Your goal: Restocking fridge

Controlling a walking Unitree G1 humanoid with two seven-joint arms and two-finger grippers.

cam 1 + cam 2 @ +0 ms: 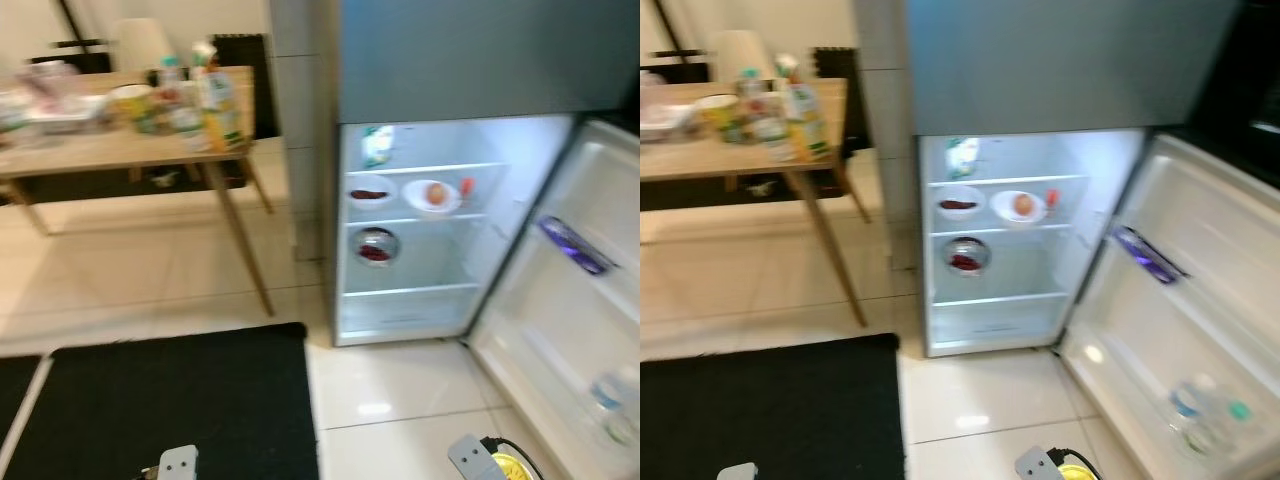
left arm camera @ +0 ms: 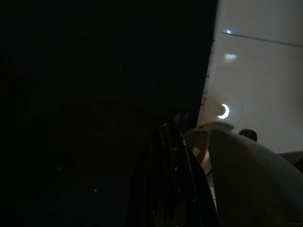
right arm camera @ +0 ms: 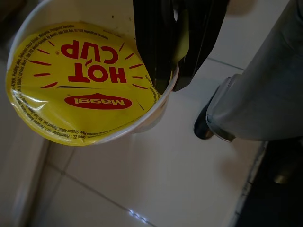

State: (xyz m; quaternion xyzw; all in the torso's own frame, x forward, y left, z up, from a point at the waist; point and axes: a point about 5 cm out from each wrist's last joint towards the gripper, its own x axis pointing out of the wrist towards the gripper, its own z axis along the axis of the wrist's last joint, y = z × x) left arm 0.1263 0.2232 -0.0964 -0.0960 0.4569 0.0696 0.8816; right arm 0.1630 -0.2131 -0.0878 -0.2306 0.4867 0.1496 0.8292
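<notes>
My right end effector [image 3: 173,82] pinches the rim of the noodle cup [image 3: 85,80], hanging low above the floor. The open fridge [image 1: 420,230] stands ahead, slightly right. My left arm is moving.

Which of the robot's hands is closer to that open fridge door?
The right. Its right gripper, shut on the noodle cup, hangs low beside the open fridge door; the left gripper hangs over the black mat, farther off.
</notes>
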